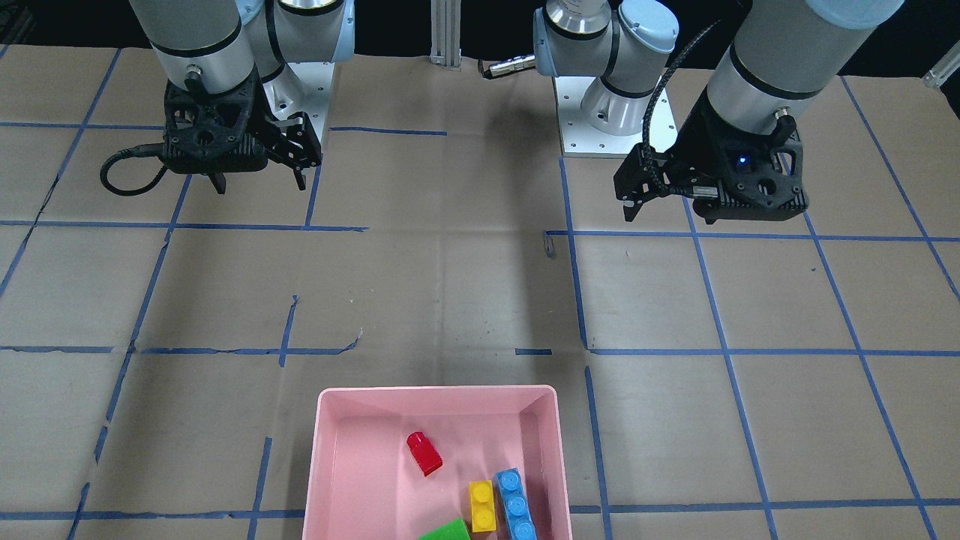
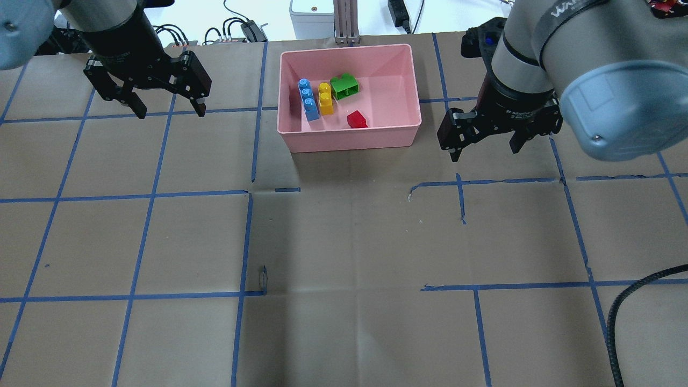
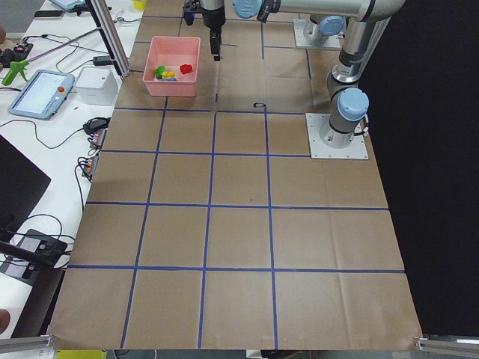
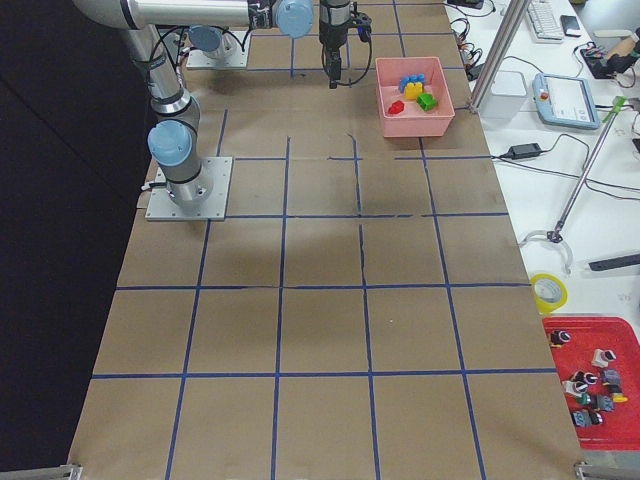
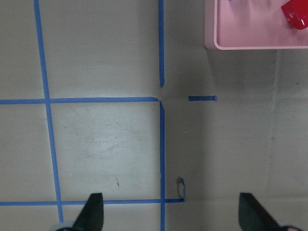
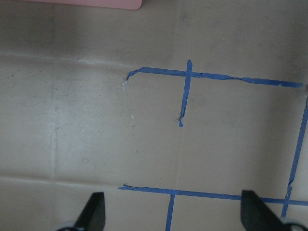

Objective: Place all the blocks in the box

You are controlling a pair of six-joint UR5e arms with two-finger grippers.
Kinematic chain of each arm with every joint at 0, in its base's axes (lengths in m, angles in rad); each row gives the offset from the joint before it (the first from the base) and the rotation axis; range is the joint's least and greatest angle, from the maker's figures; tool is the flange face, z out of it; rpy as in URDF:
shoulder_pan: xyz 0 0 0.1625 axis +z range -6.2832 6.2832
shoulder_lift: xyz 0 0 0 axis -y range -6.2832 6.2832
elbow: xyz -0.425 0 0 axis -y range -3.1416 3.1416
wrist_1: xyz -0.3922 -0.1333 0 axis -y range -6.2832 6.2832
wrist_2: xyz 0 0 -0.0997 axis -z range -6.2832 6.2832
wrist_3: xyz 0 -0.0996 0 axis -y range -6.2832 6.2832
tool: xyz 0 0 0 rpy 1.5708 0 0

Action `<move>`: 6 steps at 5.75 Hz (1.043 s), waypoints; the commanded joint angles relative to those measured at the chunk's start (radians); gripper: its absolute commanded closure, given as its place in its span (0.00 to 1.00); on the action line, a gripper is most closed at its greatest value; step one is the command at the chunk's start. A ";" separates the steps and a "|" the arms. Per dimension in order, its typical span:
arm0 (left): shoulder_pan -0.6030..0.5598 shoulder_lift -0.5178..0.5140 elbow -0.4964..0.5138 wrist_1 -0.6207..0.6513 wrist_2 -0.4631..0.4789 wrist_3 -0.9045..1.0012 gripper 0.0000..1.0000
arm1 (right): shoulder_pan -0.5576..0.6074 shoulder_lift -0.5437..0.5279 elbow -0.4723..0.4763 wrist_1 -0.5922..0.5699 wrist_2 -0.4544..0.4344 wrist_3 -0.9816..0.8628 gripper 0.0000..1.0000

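Observation:
The pink box (image 2: 349, 141) stands at the far middle of the table. Inside it lie the blue three-stud block (image 2: 308, 99), the yellow block (image 2: 325, 98), the green block (image 2: 344, 86) and the red block (image 2: 356, 119). In the front-facing view the box (image 1: 435, 391) holds the red (image 1: 424, 453), yellow (image 1: 481, 506), blue (image 1: 515, 504) and green (image 1: 445, 531) blocks. My left gripper (image 2: 171, 113) is open and empty, left of the box. My right gripper (image 2: 485, 153) is open and empty, right of the box. The left wrist view shows the box corner (image 5: 240, 24) and the red block (image 5: 294, 13).
The table is brown paper with a grid of blue tape lines (image 2: 145, 193). An aluminium post (image 2: 344, 21) and cables stand behind the box. The arm bases (image 1: 615, 112) sit at the robot's side. A black cable (image 2: 623, 301) hangs at the near right.

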 commanded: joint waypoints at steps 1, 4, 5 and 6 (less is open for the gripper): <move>0.000 0.000 0.002 0.011 0.000 -0.001 0.01 | -0.001 0.000 0.002 -0.007 0.005 0.003 0.00; 0.000 0.006 0.002 0.012 -0.002 -0.012 0.01 | 0.001 0.002 0.002 -0.010 -0.006 0.003 0.00; 0.000 0.008 -0.001 0.012 -0.003 -0.013 0.01 | 0.001 0.002 0.000 -0.008 -0.009 0.005 0.00; 0.000 0.011 -0.003 0.012 -0.003 -0.015 0.01 | 0.001 -0.001 0.000 -0.010 0.000 0.005 0.00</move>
